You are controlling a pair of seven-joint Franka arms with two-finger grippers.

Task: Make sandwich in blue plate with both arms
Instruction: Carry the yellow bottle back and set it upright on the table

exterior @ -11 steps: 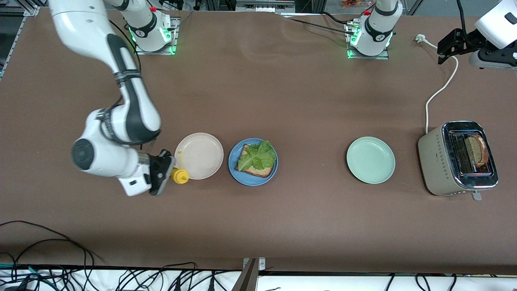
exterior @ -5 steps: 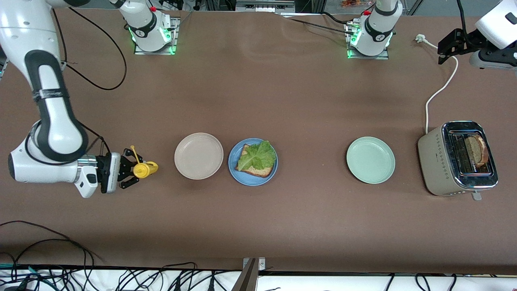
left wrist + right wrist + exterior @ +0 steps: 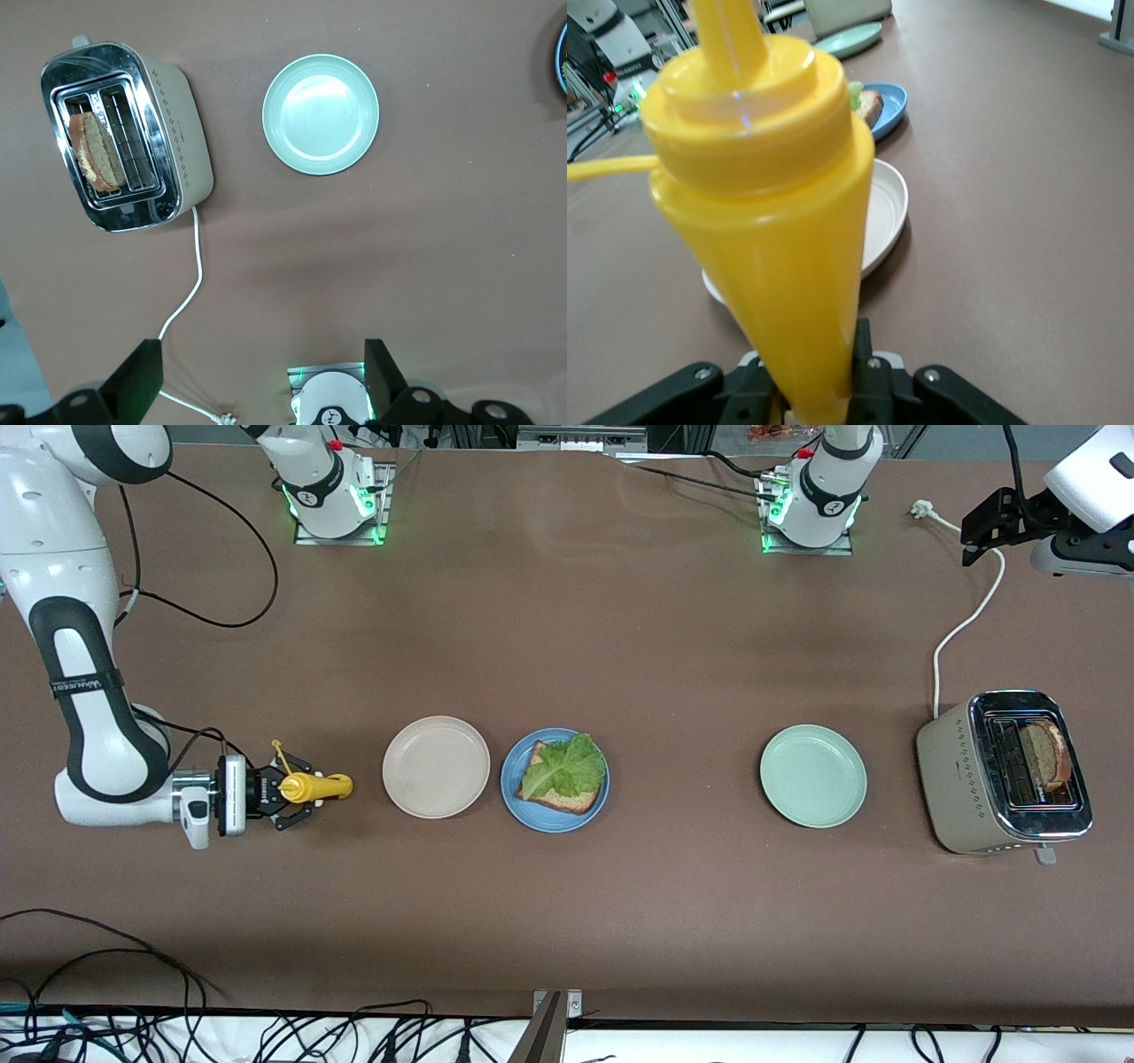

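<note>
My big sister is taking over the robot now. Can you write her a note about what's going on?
Right gripper: shut on the yellow sauce bottle, beside the beige plate, toward the right arm's end of the table.
Left gripper: open, empty, waiting high above the toaster and the green plate.
Done: one bread slice with lettuce sits on the blue plate.
Left: the second bread slice is in the toaster; it has to go on top of the lettuce.

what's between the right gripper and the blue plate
The beige plate sits between the right gripper, shut on the yellow bottle, and the blue plate, in the front view.
</note>
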